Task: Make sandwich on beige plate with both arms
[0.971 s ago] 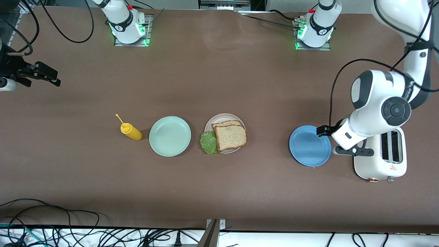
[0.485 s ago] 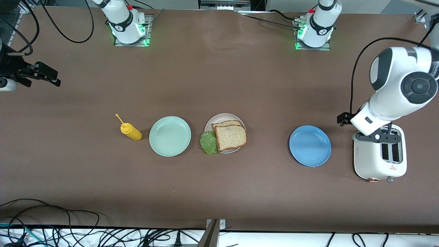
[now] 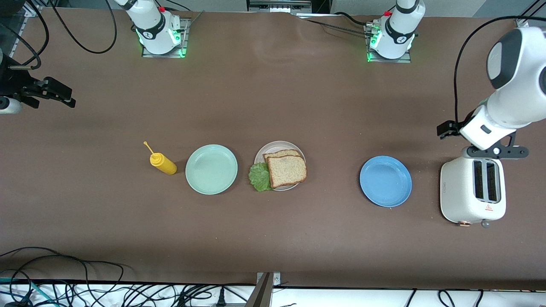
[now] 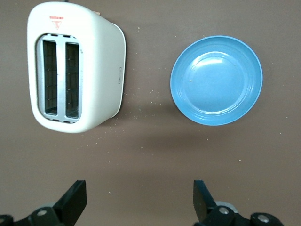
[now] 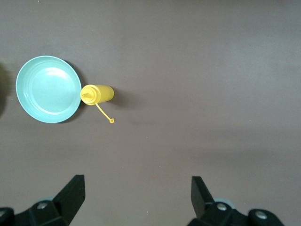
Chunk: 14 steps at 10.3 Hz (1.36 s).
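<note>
The sandwich (image 3: 286, 170) lies on the beige plate (image 3: 277, 145) in the middle of the table. Its two brown bread slices are stacked slightly askew, and green lettuce (image 3: 258, 177) sticks out over the rim toward the right arm's end. My left gripper (image 3: 495, 152) hangs open and empty in the air by the toaster. In the left wrist view that gripper (image 4: 139, 202) has only bare table between its fingers. My right gripper (image 3: 57, 94) waits off at the right arm's end of the table. It stands open and empty over bare table in the right wrist view (image 5: 136, 200).
A blue plate (image 3: 385, 181) and a white toaster (image 3: 472, 194) sit toward the left arm's end; they also show as the plate (image 4: 216, 80) and toaster (image 4: 75, 66). A mint-green plate (image 3: 211, 169) and a yellow mustard bottle (image 3: 163, 163) lie toward the right arm's end.
My left arm has swung away from over the blue plate, past the toaster, toward its own end of the table. The right arm and the sandwich have not moved.
</note>
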Each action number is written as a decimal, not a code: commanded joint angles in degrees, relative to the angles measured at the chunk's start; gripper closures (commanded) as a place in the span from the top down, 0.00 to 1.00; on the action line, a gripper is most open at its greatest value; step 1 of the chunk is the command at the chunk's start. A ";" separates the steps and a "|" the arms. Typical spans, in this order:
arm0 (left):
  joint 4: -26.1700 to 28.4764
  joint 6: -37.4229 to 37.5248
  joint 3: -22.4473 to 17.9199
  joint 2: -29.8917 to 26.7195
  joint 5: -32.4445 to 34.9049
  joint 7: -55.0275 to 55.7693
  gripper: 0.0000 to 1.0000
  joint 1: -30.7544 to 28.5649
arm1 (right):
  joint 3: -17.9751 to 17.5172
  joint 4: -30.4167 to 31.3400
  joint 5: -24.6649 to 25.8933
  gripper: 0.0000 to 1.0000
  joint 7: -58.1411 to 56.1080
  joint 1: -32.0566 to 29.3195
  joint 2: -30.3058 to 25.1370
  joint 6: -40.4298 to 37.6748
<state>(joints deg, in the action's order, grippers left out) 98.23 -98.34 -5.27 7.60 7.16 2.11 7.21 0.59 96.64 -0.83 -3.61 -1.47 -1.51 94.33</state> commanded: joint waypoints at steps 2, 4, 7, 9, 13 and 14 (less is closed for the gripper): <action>-0.76 2.97 0.79 -3.81 -3.90 0.17 1.00 -1.58 | -0.50 -1.37 -0.93 1.00 0.71 -0.46 0.36 -0.90; -4.96 7.70 0.70 -3.99 -5.48 0.17 1.00 -1.67 | -0.50 -1.46 -0.93 1.00 0.80 -0.46 0.36 -0.90; -8.93 13.34 0.87 -3.99 -6.97 0.26 1.00 -0.97 | -0.50 -1.46 -0.93 1.00 0.54 -0.46 0.36 -0.99; -10.86 16.24 2.19 -3.90 -7.60 0.26 1.00 -1.05 | -0.50 -1.46 -1.02 1.00 0.45 -0.46 0.36 -1.08; -14.01 19.49 4.65 -1.98 -7.07 0.17 1.00 -2.90 | -0.50 -1.46 -1.02 1.00 0.36 -0.55 0.36 -1.16; -15.25 20.64 4.65 -1.36 -7.51 0.09 1.00 -3.25 | -0.50 -1.46 -0.93 1.00 0.36 -0.46 0.36 -1.25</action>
<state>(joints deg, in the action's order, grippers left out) 87.22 -80.67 -1.39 4.04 0.95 2.11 5.29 0.52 96.58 -0.83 -3.55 -1.47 -1.50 94.32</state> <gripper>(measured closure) 0.000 0.000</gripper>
